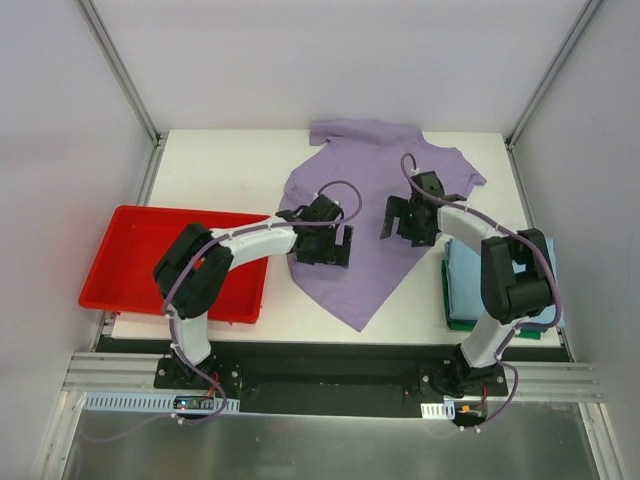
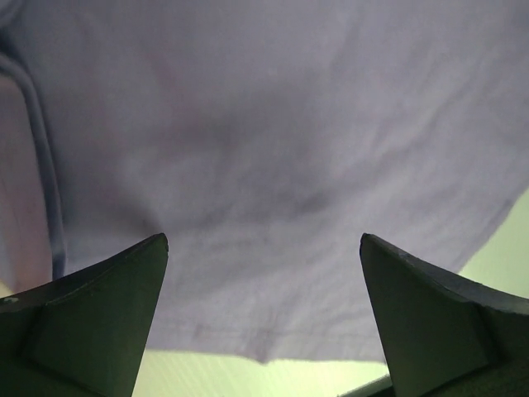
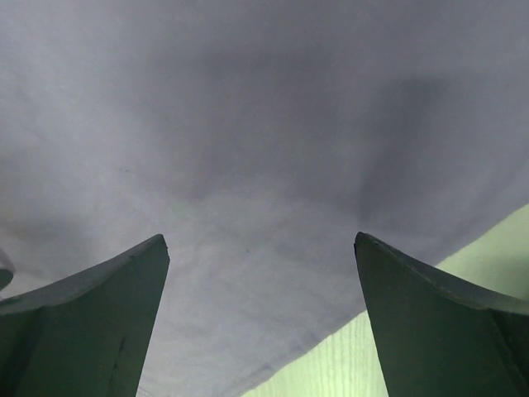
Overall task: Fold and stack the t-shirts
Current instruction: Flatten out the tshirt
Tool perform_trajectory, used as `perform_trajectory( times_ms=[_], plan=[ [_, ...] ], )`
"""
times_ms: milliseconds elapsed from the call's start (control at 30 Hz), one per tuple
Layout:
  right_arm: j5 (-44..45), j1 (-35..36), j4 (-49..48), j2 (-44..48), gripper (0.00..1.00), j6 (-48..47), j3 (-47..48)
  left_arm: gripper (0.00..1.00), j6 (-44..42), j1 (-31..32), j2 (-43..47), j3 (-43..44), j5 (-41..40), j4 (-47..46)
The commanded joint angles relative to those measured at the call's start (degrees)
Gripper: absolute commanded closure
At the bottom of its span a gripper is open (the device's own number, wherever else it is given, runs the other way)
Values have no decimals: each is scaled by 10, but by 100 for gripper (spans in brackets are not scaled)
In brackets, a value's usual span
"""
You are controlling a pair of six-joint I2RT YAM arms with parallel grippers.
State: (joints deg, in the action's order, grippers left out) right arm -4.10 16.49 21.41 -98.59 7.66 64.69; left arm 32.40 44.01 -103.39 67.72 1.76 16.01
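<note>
- The red plastic tray (image 1: 120, 250) sits well off to the left of my left jaws. My left arm bends over its right part.
- My left gripper (image 2: 264, 244) hangs over the left side of the lavender t-shirt (image 1: 375, 170). These jaws are spread wide, with nothing between them.
- From my left wrist, purple cloth fills the space past both fingers. The shirt's edge runs just under the gap, and a strip of the white table (image 1: 220, 180) shows below it.
- The lavender t-shirt lies spread out and a bit crooked on the table, under both pairs of my jaws. One pointed corner of it lies toward the near edge of the table.
- My right gripper (image 3: 260, 244) hangs over the right side of the same shirt. These jaws are also wide apart and grip nothing.
- From my right wrist, I see purple cloth past the fingers and a bit of table at the lower right.
- To the right of my right jaws, the folded light blue t-shirt (image 1: 462, 285) lies on top of the dark green t-shirt (image 1: 462, 324). My right arm hides part of them.
</note>
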Motion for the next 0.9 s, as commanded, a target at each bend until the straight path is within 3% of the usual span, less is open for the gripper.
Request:
perform_trajectory(
  times_ms=[0, 200, 467, 533, 700, 867],
  plan=[
    [-33, 4, -50, -12, 4, 62, -18, 1, -12, -49, -61, 70, 25, 22],
    [-40, 13, -71, -42, 4, 108, -45, 1, -45, -127, -151, 177, 65, 70],
    [-65, 114, -164, -33, 3, 194, -77, 1, -99, -189, -333, 555, 76, 225],
    [-60, 139, -170, -33, 3, 197, -62, 1, -108, -196, -342, 610, 72, 234],
    [-42, 149, -156, -4, 3, 153, -35, 1, -133, -198, -278, 617, 70, 233],
    [28, 144, -83, 74, 4, 65, -29, 1, -139, -181, -162, 506, 62, 229]
  ],
)
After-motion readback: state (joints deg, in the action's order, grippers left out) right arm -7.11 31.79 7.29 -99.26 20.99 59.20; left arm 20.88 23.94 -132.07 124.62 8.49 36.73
